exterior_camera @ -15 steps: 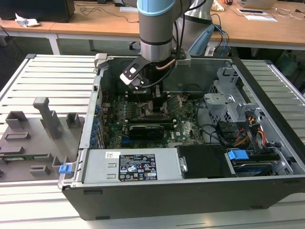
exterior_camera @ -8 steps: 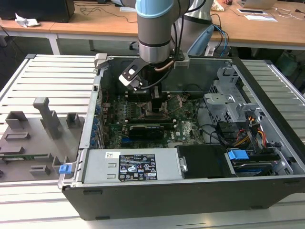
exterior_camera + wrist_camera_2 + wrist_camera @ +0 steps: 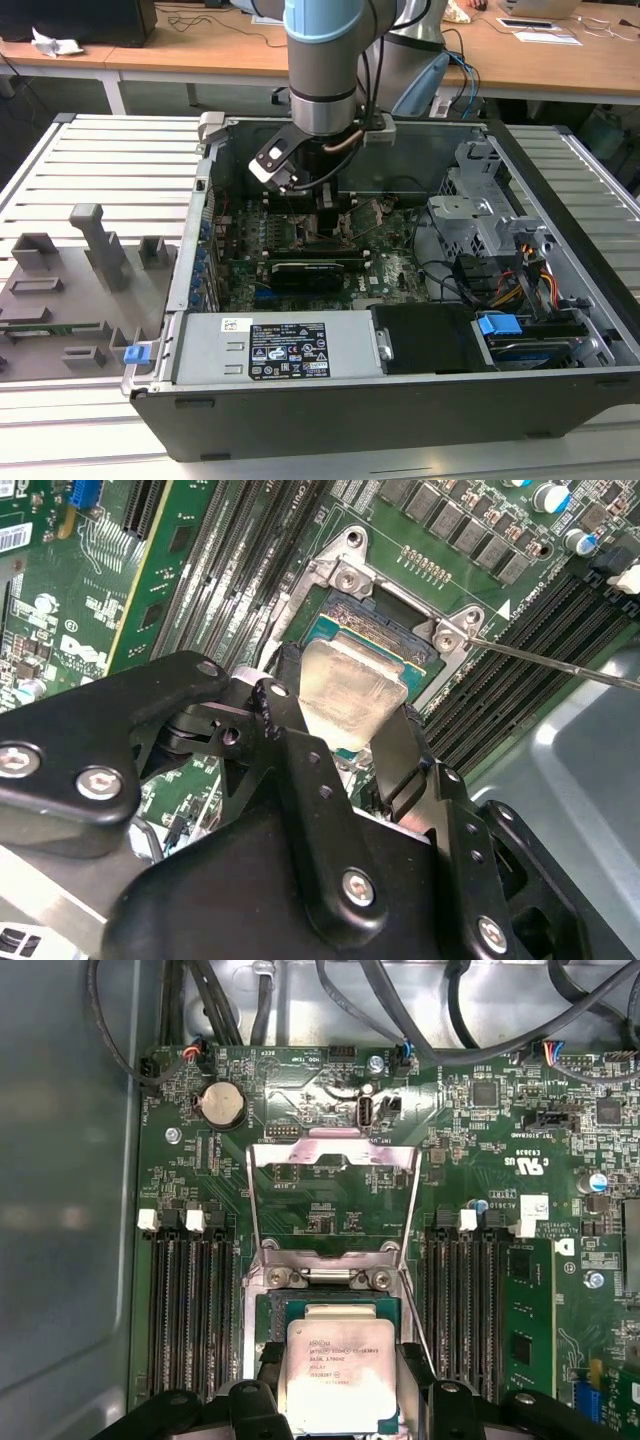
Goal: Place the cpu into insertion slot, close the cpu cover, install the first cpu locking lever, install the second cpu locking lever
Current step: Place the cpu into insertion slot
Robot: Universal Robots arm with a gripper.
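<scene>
My gripper (image 3: 325,212) reaches down into the open computer case (image 3: 200,300), over the motherboard. It is shut on the cpu (image 3: 335,1370), a flat silvery square held by two opposite edges between the black fingers (image 3: 287,705). The cpu (image 3: 345,692) hangs over the insertion slot (image 3: 336,1305), covering most of it; whether it touches the slot (image 3: 385,630) I cannot tell. The cpu cover (image 3: 330,1152) stands swung open past the slot's hinge edge, its cut-out middle showing the board behind. A thin metal locking lever (image 3: 560,665) sticks out free beside the slot.
Memory slots (image 3: 190,1310) flank the slot on both sides. A long black card (image 3: 310,270) crosses the board near the gripper. Cables (image 3: 470,1020) run along the case wall. A drive cage (image 3: 490,215) and power supply (image 3: 280,350) sit in the case. A grey fixture plate (image 3: 70,290) lies at the exterior view's left.
</scene>
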